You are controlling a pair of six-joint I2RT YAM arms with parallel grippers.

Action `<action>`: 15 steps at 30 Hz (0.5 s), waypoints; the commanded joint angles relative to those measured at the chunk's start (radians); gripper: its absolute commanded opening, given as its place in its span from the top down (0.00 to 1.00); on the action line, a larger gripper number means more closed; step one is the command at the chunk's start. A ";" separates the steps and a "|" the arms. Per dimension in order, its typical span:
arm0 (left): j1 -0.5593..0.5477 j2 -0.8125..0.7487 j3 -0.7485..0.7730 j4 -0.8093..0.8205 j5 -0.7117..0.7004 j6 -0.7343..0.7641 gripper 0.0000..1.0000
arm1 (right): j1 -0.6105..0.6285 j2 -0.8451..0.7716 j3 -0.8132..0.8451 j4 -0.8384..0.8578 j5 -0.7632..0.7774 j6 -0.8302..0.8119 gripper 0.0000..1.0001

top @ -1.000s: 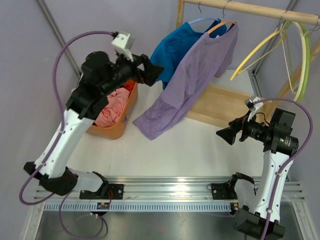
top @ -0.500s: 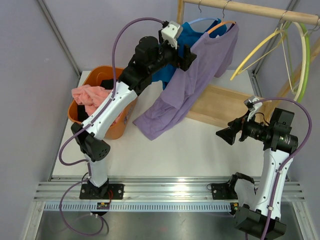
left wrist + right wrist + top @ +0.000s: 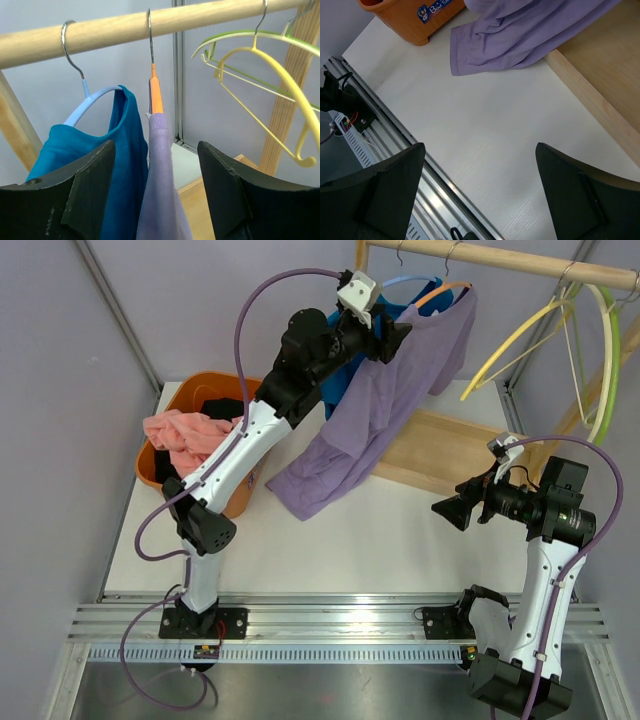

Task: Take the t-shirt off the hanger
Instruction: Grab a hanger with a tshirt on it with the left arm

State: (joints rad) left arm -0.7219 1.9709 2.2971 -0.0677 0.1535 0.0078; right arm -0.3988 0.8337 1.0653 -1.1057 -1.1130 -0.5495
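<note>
Purple jersey, soft and creased: the t-shirt (image 3: 380,400) drapes from a slim orange hanger (image 3: 156,95) on the round wooden rod (image 3: 115,31), hem pooled on the white table (image 3: 485,115). Four more curved hangers (image 3: 280,75) hang there, one blue, wearing a blue shirt (image 3: 120,150). The left gripper (image 3: 155,145) stands spread astride the purple shoulder; the right gripper (image 3: 480,150) gapes above the table.

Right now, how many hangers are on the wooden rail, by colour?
blue hanger: 1
orange hanger: 1
yellow hanger: 1
green hanger: 1
pale yellow-green hanger: 1
Total: 5
</note>
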 commanded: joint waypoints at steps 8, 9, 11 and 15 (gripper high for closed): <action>-0.011 0.083 0.097 0.019 -0.031 0.101 0.46 | 0.005 0.004 0.027 -0.002 -0.030 -0.006 0.00; -0.011 0.086 0.099 0.013 -0.034 0.107 0.49 | 0.005 0.005 0.028 -0.003 -0.028 -0.006 0.01; -0.013 0.089 0.097 0.009 -0.042 0.122 0.54 | 0.005 0.002 0.031 -0.008 -0.027 -0.006 0.01; -0.017 0.114 0.113 -0.006 -0.045 0.136 0.59 | 0.005 0.001 0.041 -0.014 -0.027 -0.004 0.01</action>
State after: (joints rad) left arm -0.7319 2.0609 2.3573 -0.0887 0.1337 0.1059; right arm -0.3988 0.8383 1.0676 -1.1065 -1.1187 -0.5488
